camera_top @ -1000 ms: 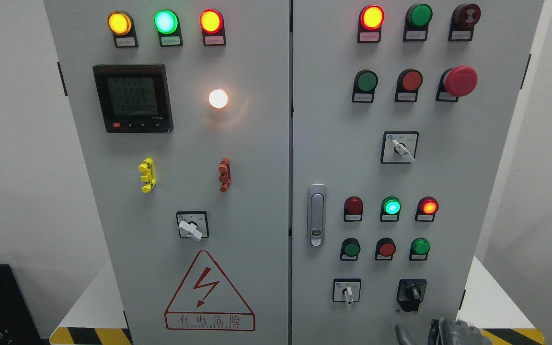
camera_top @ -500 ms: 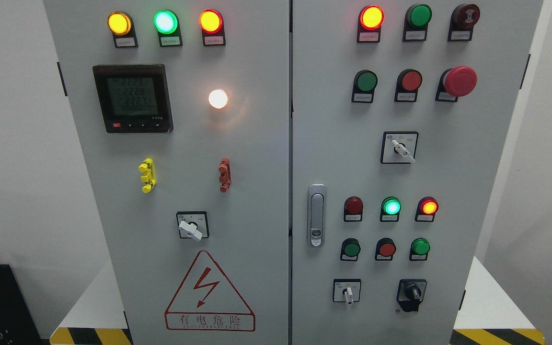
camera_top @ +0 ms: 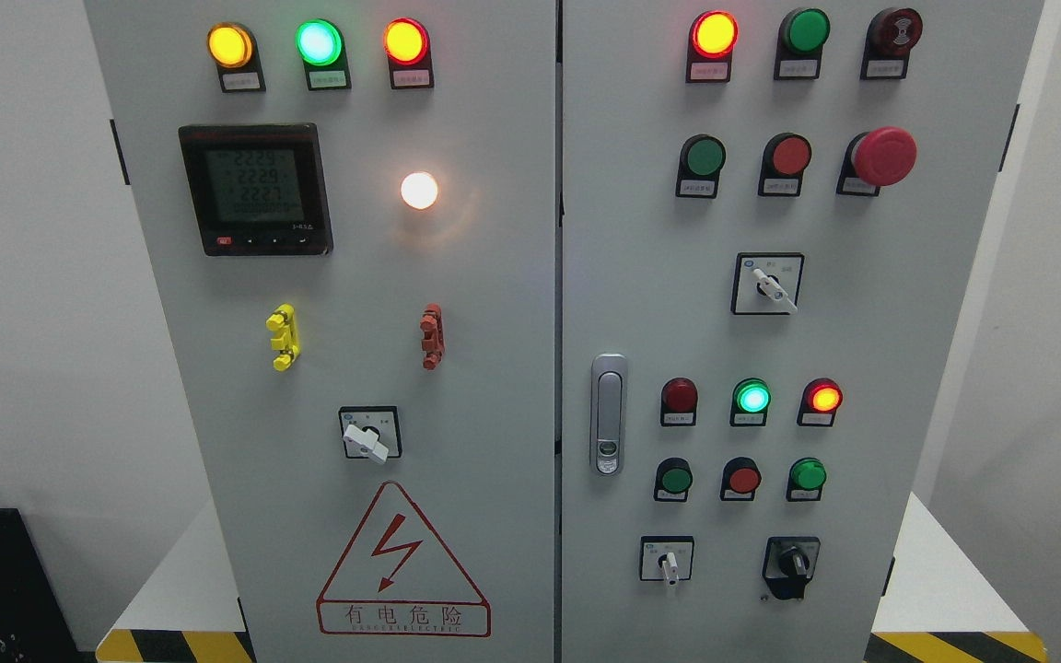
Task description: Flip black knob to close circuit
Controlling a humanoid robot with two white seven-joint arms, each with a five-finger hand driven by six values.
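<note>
A grey electrical control cabinet (camera_top: 494, 304) with two doors fills the head view, seen straight on. Neither robot hand appears in the picture, so whether the fingers are spread or curled cannot be told. The black knob (camera_top: 792, 561) sits at the lower right corner of the right door, on a black square mount, its pointer roughly upright. Just to its left is a small white selector switch (camera_top: 669, 560) on a white plate. Above them run a row of three push buttons, green (camera_top: 675, 479), red (camera_top: 743, 479) and green (camera_top: 808, 474), and above those three indicator lamps: a dark red one (camera_top: 680, 394), a lit green one (camera_top: 752, 397) and a lit red one (camera_top: 823, 397). A silver door handle (camera_top: 609, 413) stands at the right door's left edge. Higher up is a large red mushroom emergency stop button (camera_top: 884, 156). The left door carries a digital meter (camera_top: 256, 188), a glowing white lamp (camera_top: 419, 190) and a red triangular shock warning sign (camera_top: 402, 562).
</note>
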